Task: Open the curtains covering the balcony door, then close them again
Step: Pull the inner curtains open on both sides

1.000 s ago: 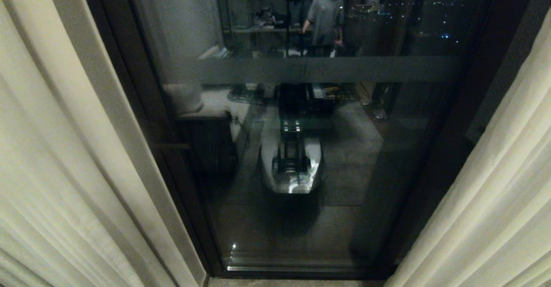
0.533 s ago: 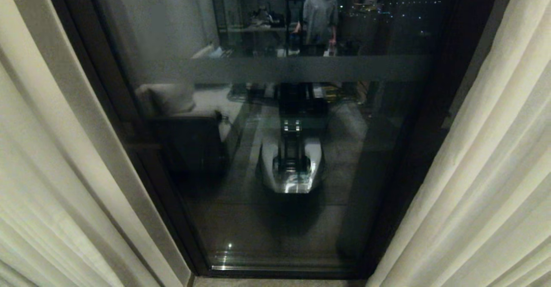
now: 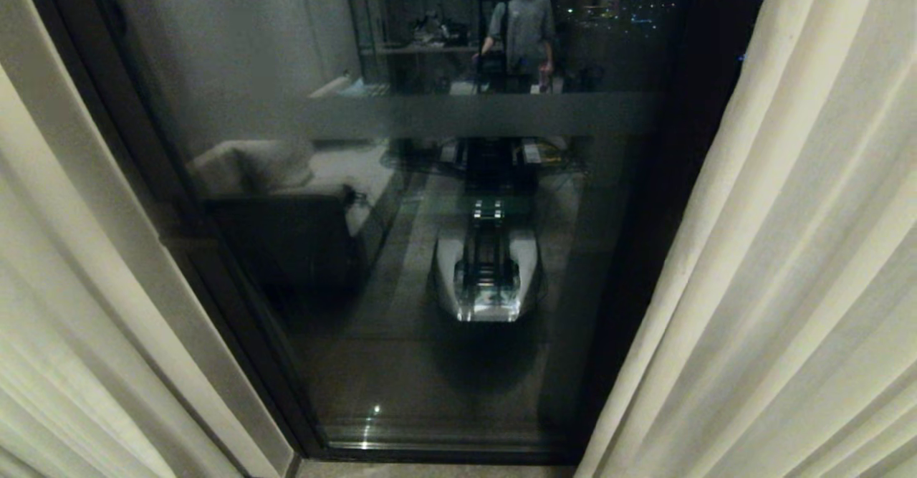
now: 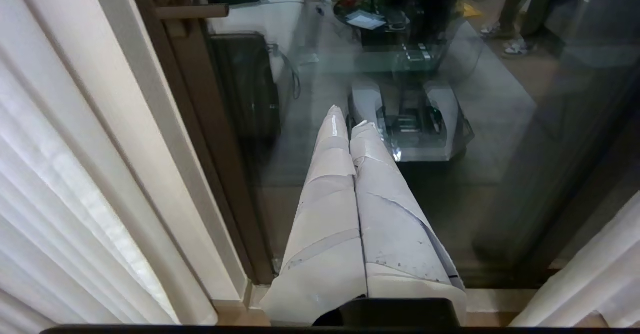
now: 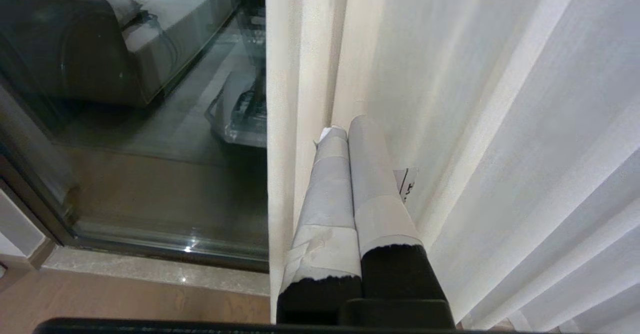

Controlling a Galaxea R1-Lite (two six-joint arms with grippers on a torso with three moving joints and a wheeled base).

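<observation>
Left curtain: tall cream pleated fabric panel (image 3: 79,306), drawn aside at the far left of the head view; its hemmed straight edge runs floor to ceiling.
Left gripper: white-taped pincer (image 4: 347,118), fingers pressed together on nothing, pointing at the glass; the left panel lies well apart to its own left.
Balcony door: tall glass pane in a dark brown-black frame (image 3: 444,249) with a frosted horizontal band, uncovered between the two panels; it mirrors the robot's base, a sofa and a standing person.
Right gripper: grey-taped pincer (image 5: 345,131), fingers together and empty, tips just beside or touching the inner hem of the right panel; which, I cannot tell.
Right curtain: matching cream pleated panel (image 3: 788,263), nearer the middle than the left one, long axis vertical.
Key relation: the right arm is much the nearer to fabric; the hem lies straight ahead of its tips.
Stage, as I judge: curtains stand open, closing is due.
Next move needs: fingers parted, then shut on the hem.
</observation>
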